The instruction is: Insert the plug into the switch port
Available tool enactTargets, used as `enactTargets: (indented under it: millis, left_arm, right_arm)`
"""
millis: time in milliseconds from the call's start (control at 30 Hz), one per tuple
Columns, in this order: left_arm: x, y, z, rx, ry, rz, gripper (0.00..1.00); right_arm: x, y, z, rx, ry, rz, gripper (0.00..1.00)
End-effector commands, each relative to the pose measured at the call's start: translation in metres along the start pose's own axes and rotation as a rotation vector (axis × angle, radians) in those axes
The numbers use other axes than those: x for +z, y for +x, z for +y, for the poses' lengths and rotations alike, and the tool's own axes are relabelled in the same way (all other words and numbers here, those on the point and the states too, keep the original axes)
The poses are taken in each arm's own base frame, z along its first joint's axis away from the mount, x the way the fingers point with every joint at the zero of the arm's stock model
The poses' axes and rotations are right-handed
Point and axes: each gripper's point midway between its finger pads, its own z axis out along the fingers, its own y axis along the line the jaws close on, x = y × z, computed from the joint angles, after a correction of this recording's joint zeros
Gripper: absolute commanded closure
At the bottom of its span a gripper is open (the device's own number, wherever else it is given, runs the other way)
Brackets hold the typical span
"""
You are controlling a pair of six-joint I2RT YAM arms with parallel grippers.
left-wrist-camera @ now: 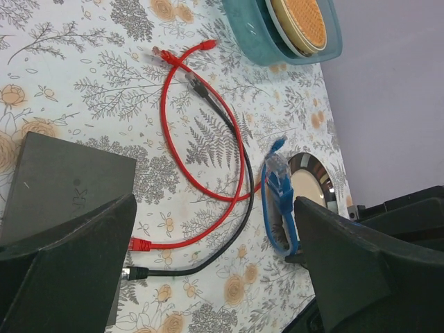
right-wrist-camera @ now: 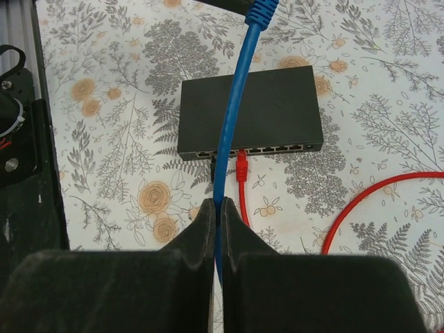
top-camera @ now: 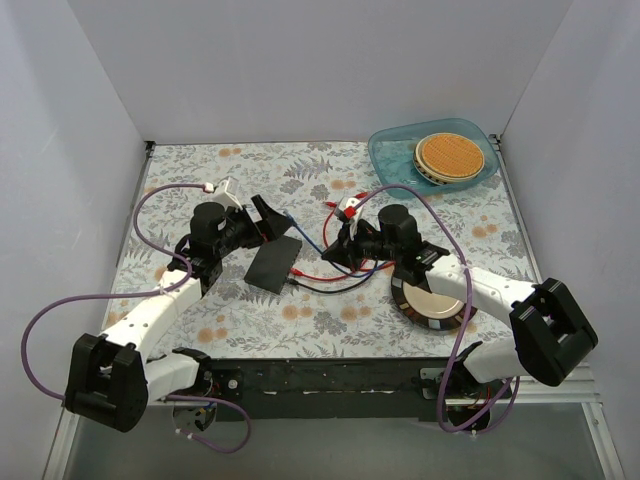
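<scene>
The black switch lies flat, its row of ports along the edge facing my right gripper. A red plug and a black plug sit in two ports. My right gripper is shut on the blue cable, which runs back and left to its blue plug, near my left gripper. In the top view the right gripper is right of the switch. My left gripper, just behind the switch, is open and empty.
A red cable and a black cable loop over the floral cloth right of the switch. A round black-rimmed dish lies under my right arm. A teal tray with an orange disc sits at the back right.
</scene>
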Motion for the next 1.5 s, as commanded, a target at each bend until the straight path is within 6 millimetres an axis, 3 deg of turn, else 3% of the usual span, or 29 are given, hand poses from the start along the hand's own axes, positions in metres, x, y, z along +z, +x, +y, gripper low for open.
enactTargets:
  millis: [0,133,400,633,667,800,867,900,933,1033,1067,1100,1200,1300,1400,1467]
  left_arm:
    - [0.002,-0.004,-0.014,-0.022,0.074,-0.014,0.02]
    - [0.006,-0.002,-0.021,-0.025,0.116,0.014,0.02]
    - [0.001,-0.007,-0.034,-0.016,0.171,-0.001,0.14]
    - [-0.001,-0.007,-0.043,-0.014,0.213,0.007,0.45]
    - [0.000,-0.006,-0.042,-0.019,0.214,0.012,0.54]
    - [-0.001,-0.008,-0.045,-0.021,0.223,0.005,0.66]
    - [-0.001,-0.010,-0.047,-0.020,0.230,-0.002,0.77]
    - [-0.002,-0.010,-0.048,-0.018,0.233,-0.002,0.91]
    - [-0.002,-0.010,-0.048,-0.016,0.235,0.000,0.99]
    - [-0.004,-0.008,-0.050,-0.008,0.246,0.002,1.00]
    - [-0.006,-0.007,-0.052,-0.004,0.261,0.005,1.00]
    - [-0.006,-0.005,-0.054,0.002,0.271,0.007,1.00]
    - [-0.010,0.001,-0.062,0.020,0.311,0.015,1.00]
    - [-0.011,0.006,-0.066,0.025,0.316,0.013,1.00]
    - [-0.011,0.007,-0.066,0.010,0.306,0.008,1.00]
    - [-0.010,0.009,-0.065,-0.001,0.290,0.014,1.00]
  right_arm:
    - [0.001,-0.013,0.012,-0.005,-0.067,-0.060,0.99]
    - [0.001,-0.008,0.014,0.005,-0.082,-0.047,0.99]
    - [-0.001,-0.002,0.013,0.007,-0.070,-0.026,0.99]
    - [0.000,0.002,0.016,0.009,-0.086,-0.015,0.99]
    - [0.000,0.002,0.016,0.010,-0.089,-0.012,0.99]
    - [0.002,0.004,0.019,0.013,-0.112,-0.007,0.99]
    - [0.003,0.007,0.020,0.026,-0.123,0.012,0.99]
    - [0.004,0.009,0.019,-0.001,-0.128,0.016,0.99]
    - [0.005,0.009,0.019,0.002,-0.131,0.017,0.99]
    - [0.009,0.005,0.017,0.013,-0.129,0.007,0.97]
    - [0.011,-0.004,0.016,0.025,-0.128,-0.006,0.90]
    - [0.013,-0.012,0.015,0.024,-0.126,-0.027,0.72]
    - [0.018,-0.042,0.011,0.022,-0.113,-0.101,0.48]
    - [0.018,-0.070,0.004,0.033,-0.069,-0.175,0.36]
    - [0.021,-0.098,-0.008,0.044,-0.006,-0.240,0.32]
    - [0.027,-0.096,-0.023,0.076,0.083,-0.215,0.32]
